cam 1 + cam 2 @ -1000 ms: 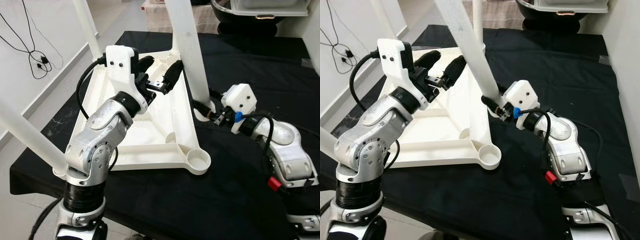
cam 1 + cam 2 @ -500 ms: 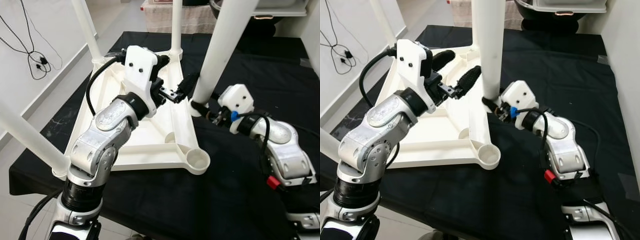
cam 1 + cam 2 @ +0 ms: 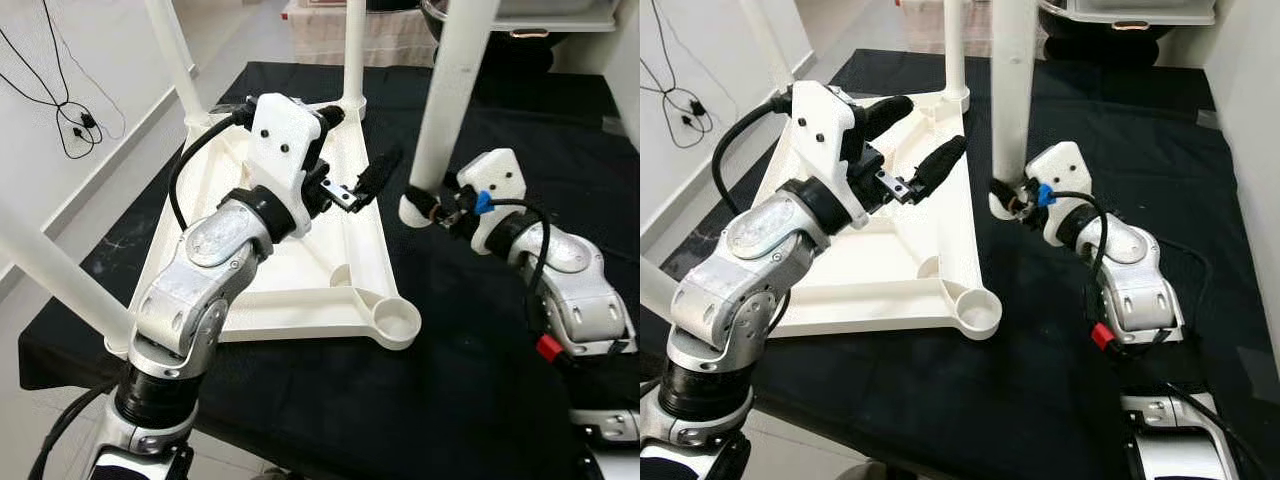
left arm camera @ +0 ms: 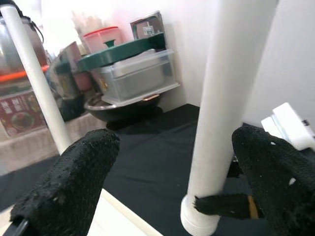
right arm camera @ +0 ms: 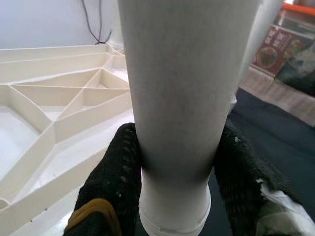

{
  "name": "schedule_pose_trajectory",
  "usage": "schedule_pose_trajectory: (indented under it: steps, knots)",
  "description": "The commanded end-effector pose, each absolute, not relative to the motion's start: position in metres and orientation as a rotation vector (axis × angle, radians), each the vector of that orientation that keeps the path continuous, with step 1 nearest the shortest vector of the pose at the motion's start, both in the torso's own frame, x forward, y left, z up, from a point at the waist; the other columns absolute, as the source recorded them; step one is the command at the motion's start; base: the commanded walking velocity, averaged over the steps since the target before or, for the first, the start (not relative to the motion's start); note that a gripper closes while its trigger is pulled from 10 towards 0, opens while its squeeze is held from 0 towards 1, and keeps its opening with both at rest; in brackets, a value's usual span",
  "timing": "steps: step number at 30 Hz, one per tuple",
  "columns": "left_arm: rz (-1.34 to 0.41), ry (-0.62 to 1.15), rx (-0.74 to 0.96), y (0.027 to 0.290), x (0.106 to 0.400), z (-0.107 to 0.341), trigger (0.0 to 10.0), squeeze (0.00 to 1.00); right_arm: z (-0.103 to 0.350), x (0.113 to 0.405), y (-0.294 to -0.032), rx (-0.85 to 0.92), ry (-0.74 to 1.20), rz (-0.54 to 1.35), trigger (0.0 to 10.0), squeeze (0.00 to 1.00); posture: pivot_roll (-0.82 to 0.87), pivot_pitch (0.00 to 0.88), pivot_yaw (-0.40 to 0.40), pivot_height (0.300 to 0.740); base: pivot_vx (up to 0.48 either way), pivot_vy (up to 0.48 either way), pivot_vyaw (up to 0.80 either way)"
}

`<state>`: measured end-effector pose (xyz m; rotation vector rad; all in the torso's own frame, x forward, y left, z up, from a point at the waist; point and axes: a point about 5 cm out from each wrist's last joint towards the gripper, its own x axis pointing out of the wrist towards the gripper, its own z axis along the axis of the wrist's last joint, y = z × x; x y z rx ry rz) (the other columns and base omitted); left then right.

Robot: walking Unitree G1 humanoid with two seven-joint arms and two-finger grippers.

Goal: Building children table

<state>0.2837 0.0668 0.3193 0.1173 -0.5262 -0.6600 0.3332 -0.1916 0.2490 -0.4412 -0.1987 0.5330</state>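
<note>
Leg (image 3: 447, 100) stood nearly upright, clamped low between the right gripper (image 3: 437, 207) fingers, its threaded end just right of the upturned tabletop (image 3: 290, 260). The empty socket (image 3: 395, 322) lay nearer. Left gripper (image 3: 352, 180) hovered over the tabletop, fingers apart — best used to steady it while the leg was lowered straight in, then twisted.

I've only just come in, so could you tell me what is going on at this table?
The robot is assembling a small white plastic table. The upside-down white tabletop lies on the black cloth with three white legs standing in its corner sockets. The right gripper is shut on the fourth white tube leg, holding it upright beside the tabletop. The left gripper hovers open above the tabletop. The near corner socket is empty.
</note>
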Motion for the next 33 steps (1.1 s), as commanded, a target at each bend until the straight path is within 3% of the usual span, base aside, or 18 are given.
schedule_pose_trajectory:
  steps: [1, 12, 19, 33]
  knots:
    - [-0.634, -0.56, 0.171, 0.066, 0.287, 0.324, 10.0, 0.0, 0.25, 0.328, -0.183, -0.461, -0.231, 0.584, 10.0, 0.0, -0.06, 0.184, 0.053, 0.74, 0.0, 0.0, 0.0]
    - [-0.671, -0.638, 0.273, 0.048, 0.298, 0.337, 10.0, 0.0, 0.251, 0.322, -0.172, -0.524, -0.234, 0.652, 10.0, 0.0, -0.07, 0.184, 0.064, 0.74, 0.0, 0.0, 0.0]
    - [-0.802, -0.619, 0.279, 0.034, 0.297, 0.327, 10.0, 0.0, 0.248, 0.323, -0.174, -0.552, -0.21, 0.633, 10.0, 0.0, -0.08, 0.171, 0.074, 0.74, 0.0, 0.0, 0.0]
    - [-0.758, -0.623, 0.329, 0.067, 0.293, 0.325, 10.0, 0.0, 0.243, 0.338, -0.204, -0.532, -0.069, 0.446, 10.0, 0.0, -0.07, 0.181, 0.062, 0.74, 0.0, 0.0, 0.0]
